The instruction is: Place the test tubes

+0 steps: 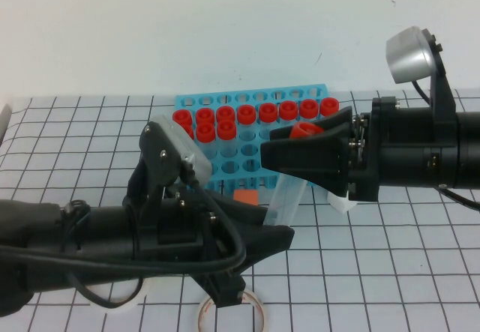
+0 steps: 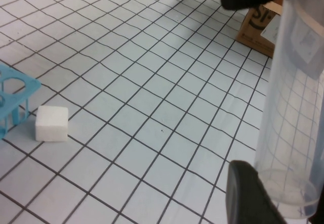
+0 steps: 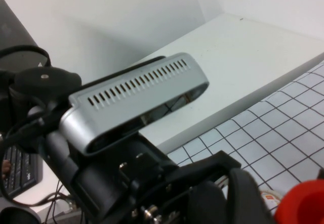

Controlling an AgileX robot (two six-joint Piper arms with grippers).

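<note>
A clear test tube (image 1: 289, 193) with a red cap (image 1: 304, 130) hangs tilted over the table, in front of the blue rack (image 1: 225, 96). My left gripper (image 1: 279, 225) reaches in from the lower left and is shut on the tube's lower end; the left wrist view shows the tube (image 2: 288, 107) against a dark finger (image 2: 248, 193). My right gripper (image 1: 281, 143) comes from the right, and its jaws stand round the cap end. In the right wrist view the cap (image 3: 304, 204) sits beside a finger (image 3: 243, 198). Several red-capped tubes (image 1: 247, 113) fill the rack's back rows.
A white block (image 1: 341, 203) lies right of the rack, also visible in the left wrist view (image 2: 51, 124). An orange piece (image 1: 245, 195) sits by the rack's front. A tape ring (image 1: 232, 313) lies near the front edge. A cardboard box (image 2: 258, 24) stands farther off.
</note>
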